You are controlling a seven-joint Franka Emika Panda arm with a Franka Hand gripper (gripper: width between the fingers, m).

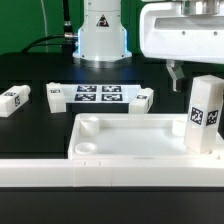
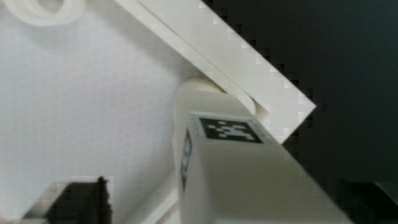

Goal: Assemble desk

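Note:
The white rimmed tabletop [image 1: 135, 137] lies flat, with round sockets in its corners. One white square leg [image 1: 205, 115] with a black-and-white tag stands upright in the corner on the exterior view's right. My gripper [image 1: 197, 72] hangs just above and around the top of this leg. Its visible dark finger [image 1: 175, 72] stands apart from the leg, so it is open. In the wrist view the same leg [image 2: 249, 165] fills the space between the fingers [image 2: 80, 200], over the tabletop rim [image 2: 214, 55]. Three loose legs [image 1: 13, 98] [image 1: 55, 95] [image 1: 145, 98] lie behind the tabletop.
The marker board [image 1: 98, 95] lies flat between two of the loose legs, in front of the robot base [image 1: 100, 35]. A long white bar [image 1: 100, 172] spans the foreground in front of the tabletop. The table surface is black.

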